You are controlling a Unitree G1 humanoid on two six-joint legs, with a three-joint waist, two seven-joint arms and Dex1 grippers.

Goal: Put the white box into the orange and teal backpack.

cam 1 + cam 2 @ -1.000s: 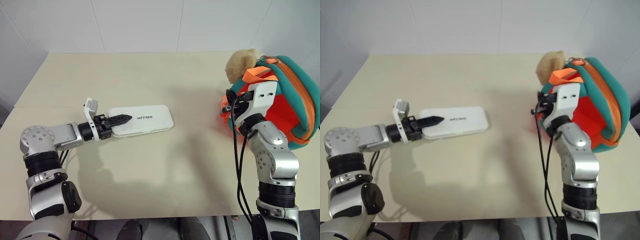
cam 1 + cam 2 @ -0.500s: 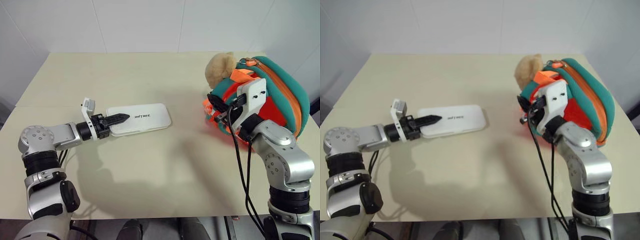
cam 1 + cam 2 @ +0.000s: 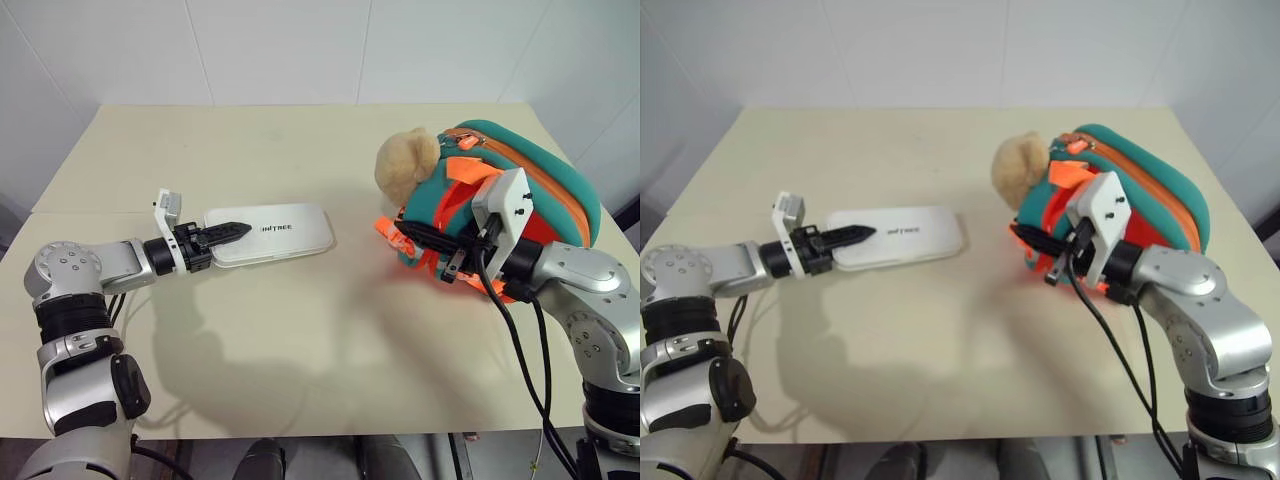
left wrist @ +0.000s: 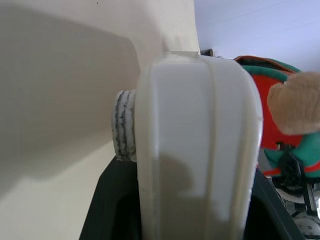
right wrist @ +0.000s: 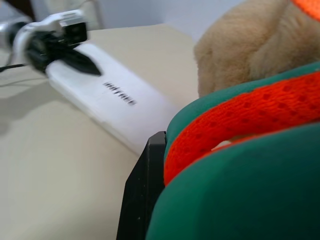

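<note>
My left gripper (image 3: 232, 230) clamps one end of the white box (image 3: 278, 233), which is not yet inside. My right gripper (image 3: 425, 240) grips the orange and teal backpack (image 3: 520, 190).

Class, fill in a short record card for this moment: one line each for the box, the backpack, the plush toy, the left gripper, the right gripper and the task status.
box: white box held level above the table, lettering up
backpack: orange and teal backpack on the robot's right side of the table, apart from the box
plush toy: tan plush toy on the backpack's side facing the box
left gripper: left gripper shut on the box's near end
right gripper: right gripper shut on the backpack's edge
task status: box not yet in the backpack
</note>
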